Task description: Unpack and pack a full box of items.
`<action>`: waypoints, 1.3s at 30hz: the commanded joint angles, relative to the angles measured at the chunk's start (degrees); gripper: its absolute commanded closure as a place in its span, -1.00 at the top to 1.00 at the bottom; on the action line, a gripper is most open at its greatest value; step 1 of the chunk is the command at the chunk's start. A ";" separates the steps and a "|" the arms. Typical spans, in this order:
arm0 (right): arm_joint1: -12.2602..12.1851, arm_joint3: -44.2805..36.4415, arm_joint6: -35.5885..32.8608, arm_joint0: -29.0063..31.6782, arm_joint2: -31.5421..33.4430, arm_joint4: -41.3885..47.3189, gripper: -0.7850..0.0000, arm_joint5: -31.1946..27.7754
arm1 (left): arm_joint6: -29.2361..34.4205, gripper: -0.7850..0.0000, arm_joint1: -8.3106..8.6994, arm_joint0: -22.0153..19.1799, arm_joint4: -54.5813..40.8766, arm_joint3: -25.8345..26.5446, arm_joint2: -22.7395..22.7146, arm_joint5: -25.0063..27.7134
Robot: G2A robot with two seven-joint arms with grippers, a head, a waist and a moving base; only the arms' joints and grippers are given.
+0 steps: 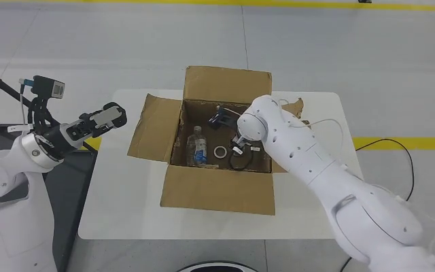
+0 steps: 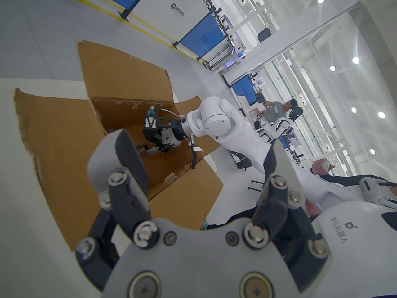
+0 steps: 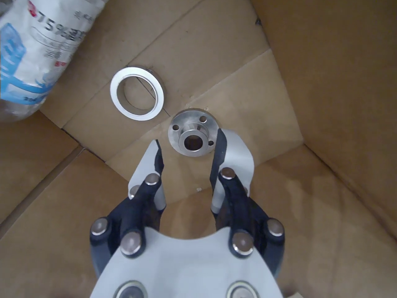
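An open cardboard box [image 1: 228, 87] stands mid-table. On its floor lie a clear bottle with a white and blue label [image 1: 197, 146] [image 3: 40, 41], a silvery ring [image 1: 220, 151] [image 3: 136, 93] and a round metal flange with bolt holes [image 3: 192, 137]. My right gripper [image 3: 189, 142] [image 1: 236, 145] is down inside the box, open, its fingertips on either side of the flange and just above it, holding nothing. My left gripper [image 1: 112, 115] [image 2: 200, 145] hangs open and empty in the air near the table's left edge, left of the box.
The box's four flaps are folded outward; the left flap [image 1: 149, 129] lies toward my left gripper and the near flap [image 1: 217, 189] covers the table's front middle. Bare white table [image 1: 122, 204] shows left of the box. A black cable [image 1: 238, 162] loops from the right wrist.
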State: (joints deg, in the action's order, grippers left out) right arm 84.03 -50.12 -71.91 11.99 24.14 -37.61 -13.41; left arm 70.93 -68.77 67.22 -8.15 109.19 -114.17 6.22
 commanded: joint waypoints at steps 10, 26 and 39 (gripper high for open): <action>-4.56 -10.80 -3.06 2.41 9.29 2.90 1.00 -3.02 | 0.00 1.00 0.00 0.00 0.00 0.00 0.00 0.00; -9.79 -22.52 -6.35 8.71 21.15 7.31 1.00 -6.90 | 0.00 1.00 0.00 0.00 0.00 0.00 0.00 0.00; -12.79 -26.89 -5.29 14.76 33.63 33.05 1.00 -13.67 | 0.00 1.00 0.00 0.00 0.00 0.00 0.00 0.00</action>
State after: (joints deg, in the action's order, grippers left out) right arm 71.75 -76.31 -76.93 25.97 56.25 -8.30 -27.30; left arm 70.93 -68.77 67.22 -8.15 109.19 -114.17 6.22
